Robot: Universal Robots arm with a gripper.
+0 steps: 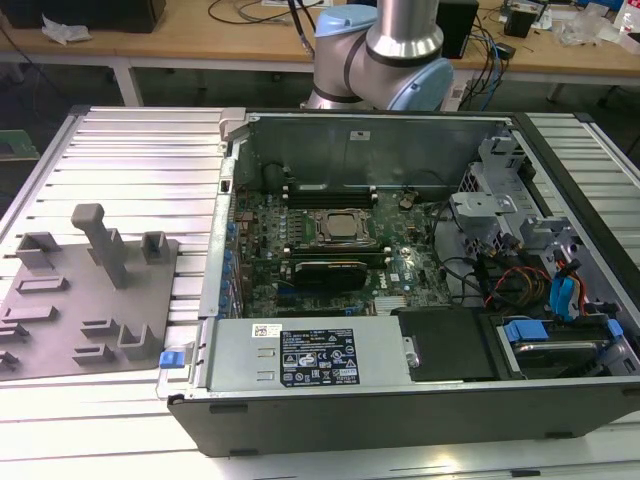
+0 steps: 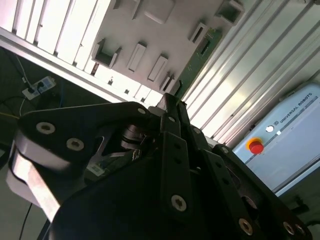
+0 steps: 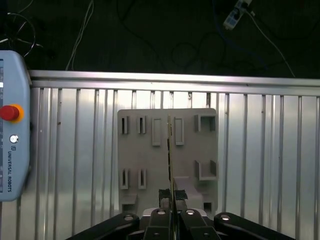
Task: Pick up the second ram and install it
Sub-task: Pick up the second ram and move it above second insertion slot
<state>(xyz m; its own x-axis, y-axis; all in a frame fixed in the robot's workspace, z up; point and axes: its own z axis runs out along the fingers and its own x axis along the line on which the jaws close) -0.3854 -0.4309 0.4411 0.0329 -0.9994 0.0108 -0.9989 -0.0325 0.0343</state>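
- The claw [image 3: 172,196] is shut tight on the ram [image 3: 170,150] and pinches it near the middle.
- In the first wrist view the ram shows edge-on. It is a thin line that sticks straight out from the claw, over the middle of the grey tray [image 3: 187,155].
- In the second wrist view its green side shows, pointing away from the claw toward the tray (the chips are too hard to make out there).
- The ram looks lifted up in the air, not sitting in any of the tray's holders.
- In the exterior view the open case [image 1: 400,420] lies to the right of the tray. The square socket [image 1: 340,228] sits in the middle of the board [image 1: 410,265].
- Long slots [image 1: 330,190] run beside the socket. I cannot tell which one is free.
- The ram is most likely very light, thin and stiff. It will not bend, so a crooked push could crack it.
- Its flat sides look smooth, so it could slip if the grip is loose.
- A good place to hold it is on the flat sides near the middle, as the claw does now. That leaves free the long edge that goes into a slot.
- Held near the middle, either end may tip or wobble, so it wants slow, straight moves.
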